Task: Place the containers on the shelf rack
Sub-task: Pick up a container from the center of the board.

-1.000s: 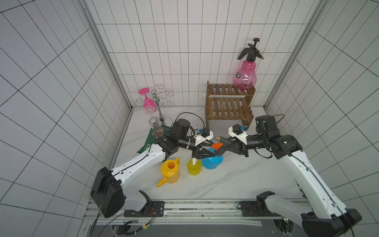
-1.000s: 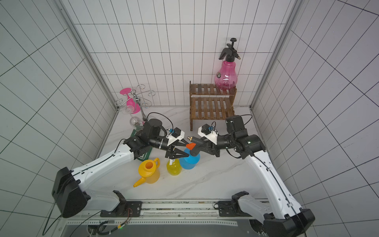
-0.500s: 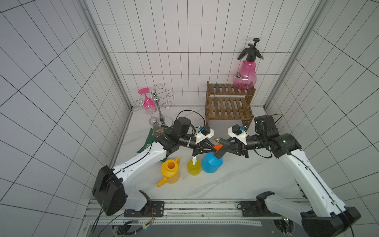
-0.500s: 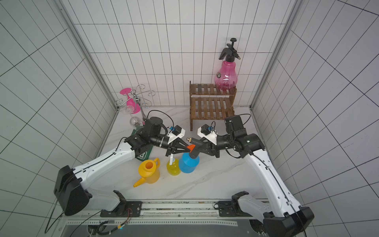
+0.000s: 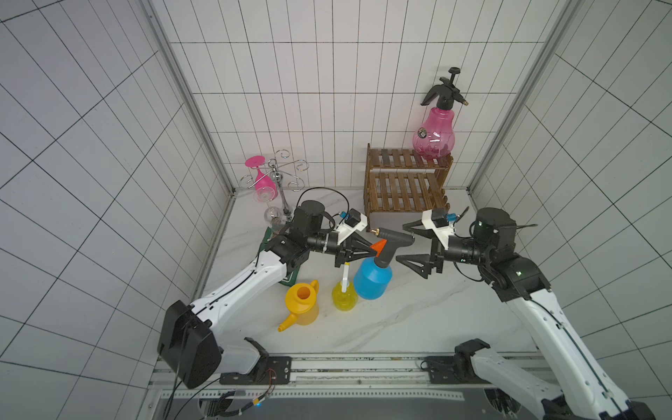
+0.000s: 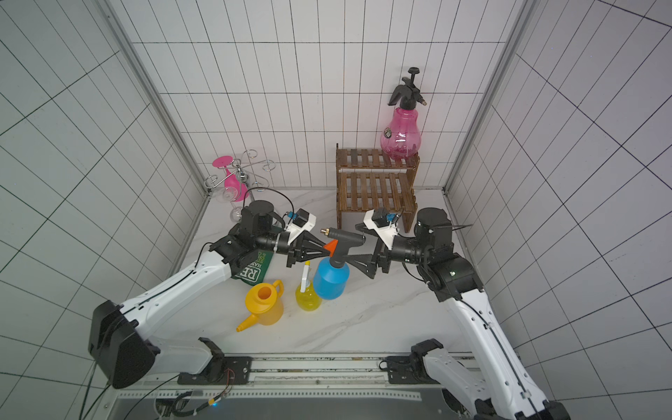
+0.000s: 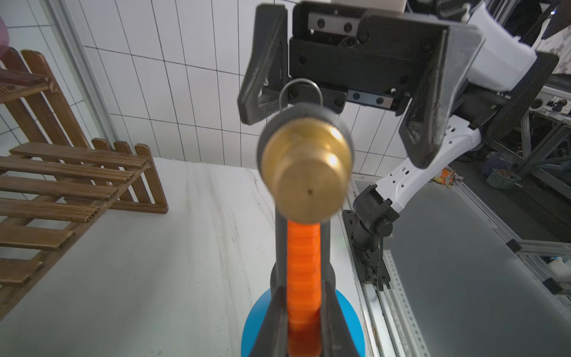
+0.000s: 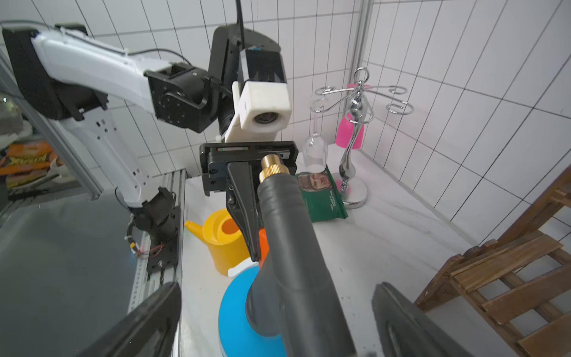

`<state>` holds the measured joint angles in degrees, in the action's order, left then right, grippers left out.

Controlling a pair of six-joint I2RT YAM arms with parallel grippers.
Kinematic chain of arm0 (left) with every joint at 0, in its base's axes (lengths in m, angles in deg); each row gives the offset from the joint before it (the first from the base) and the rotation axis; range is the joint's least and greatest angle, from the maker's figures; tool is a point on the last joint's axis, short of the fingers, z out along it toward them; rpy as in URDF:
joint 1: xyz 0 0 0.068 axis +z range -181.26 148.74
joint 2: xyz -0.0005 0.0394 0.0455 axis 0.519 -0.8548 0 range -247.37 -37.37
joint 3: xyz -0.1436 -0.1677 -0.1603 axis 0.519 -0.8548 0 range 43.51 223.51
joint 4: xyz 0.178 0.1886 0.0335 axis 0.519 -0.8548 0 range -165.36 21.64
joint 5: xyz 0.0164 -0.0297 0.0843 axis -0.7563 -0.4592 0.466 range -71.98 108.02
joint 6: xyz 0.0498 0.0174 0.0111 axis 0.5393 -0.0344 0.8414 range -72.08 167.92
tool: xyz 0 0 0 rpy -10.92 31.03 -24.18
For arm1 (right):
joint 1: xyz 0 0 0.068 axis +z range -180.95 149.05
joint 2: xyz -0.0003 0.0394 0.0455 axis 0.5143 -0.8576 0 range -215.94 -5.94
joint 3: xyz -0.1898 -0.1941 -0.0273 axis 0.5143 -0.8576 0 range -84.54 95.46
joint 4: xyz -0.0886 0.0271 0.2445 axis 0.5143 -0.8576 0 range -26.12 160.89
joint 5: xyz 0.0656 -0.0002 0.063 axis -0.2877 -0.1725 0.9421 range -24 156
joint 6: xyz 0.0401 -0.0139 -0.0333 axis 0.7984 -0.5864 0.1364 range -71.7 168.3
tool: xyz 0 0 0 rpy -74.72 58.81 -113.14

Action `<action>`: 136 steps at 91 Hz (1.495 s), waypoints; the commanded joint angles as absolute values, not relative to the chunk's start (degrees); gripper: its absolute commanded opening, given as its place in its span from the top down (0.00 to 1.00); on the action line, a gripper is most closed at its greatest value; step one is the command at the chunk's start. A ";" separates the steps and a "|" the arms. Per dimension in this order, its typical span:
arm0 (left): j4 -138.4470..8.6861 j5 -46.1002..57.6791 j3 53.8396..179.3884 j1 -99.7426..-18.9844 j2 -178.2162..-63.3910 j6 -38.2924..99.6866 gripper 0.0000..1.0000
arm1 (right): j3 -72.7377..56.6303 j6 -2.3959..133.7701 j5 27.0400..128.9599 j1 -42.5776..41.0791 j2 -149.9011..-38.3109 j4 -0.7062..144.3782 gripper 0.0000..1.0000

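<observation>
Containers, one of four shelved. The pink sprayer (image 5: 433, 134) stands upright on the top tier of the shelf rack (image 5: 403, 192), at the end nearer the right arm; the lower tier is bare.

Not yet shelved are the blue sprayer (image 5: 372, 280), the yellow trigger bottle (image 5: 343, 298) and the watering can (image 5: 302, 303). They are grouped near the middle of the table (image 5: 418, 312), well apart from the rack.

The left gripper (image 5: 370, 248) is pressed together on the orange trigger (image 7: 304, 262) under the blue sprayer's head, and the sprayer is tilted. Whether its base touches the table cannot be told. The right gripper (image 5: 400, 243) is spread wide, its jaws flanking the rear of the grey handle (image 8: 293, 247) without touching it.

Judged stage: the second container is in hand, apparently at a transfer between arms, and three placements are left.
</observation>
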<state>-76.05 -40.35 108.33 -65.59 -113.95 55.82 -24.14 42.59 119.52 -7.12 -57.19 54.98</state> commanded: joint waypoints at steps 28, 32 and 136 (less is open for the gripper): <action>-55.39 -41.31 111.16 -68.33 -113.38 36.94 1.00 | -31.70 77.93 112.48 -1.99 -60.97 97.11 0.03; -55.25 -40.91 111.37 -68.46 -113.46 36.46 1.00 | -31.19 76.75 112.64 -1.21 -61.37 96.30 0.05; -67.88 -10.63 112.29 -58.18 -103.78 26.19 0.02 | -23.61 58.68 108.00 -3.49 -62.04 87.89 1.00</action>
<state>-56.72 -23.13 110.03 -61.04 -109.16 23.40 -24.60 67.50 117.81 -1.87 -64.57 87.40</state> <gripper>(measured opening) 0.981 0.348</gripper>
